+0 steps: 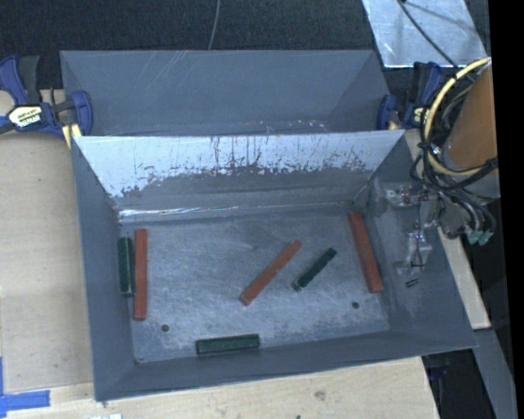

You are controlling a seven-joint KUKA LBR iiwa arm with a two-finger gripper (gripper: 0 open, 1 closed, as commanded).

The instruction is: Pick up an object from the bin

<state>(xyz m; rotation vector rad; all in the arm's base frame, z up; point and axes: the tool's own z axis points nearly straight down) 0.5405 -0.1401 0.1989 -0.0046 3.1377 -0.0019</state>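
The claw [416, 254] hangs at the right of the frame over the sloping right wall of the grey bin [236, 98]; whether it is open or closed cannot be told. Just left of it, a long orange stick [365, 252] lies along the floor's right edge. Mid-floor lie a slanted orange stick [270, 272] and a short dark green stick [314, 269]. Another green stick [227, 344] lies at the lower edge, and an orange-and-green pair [134, 271] at the left.
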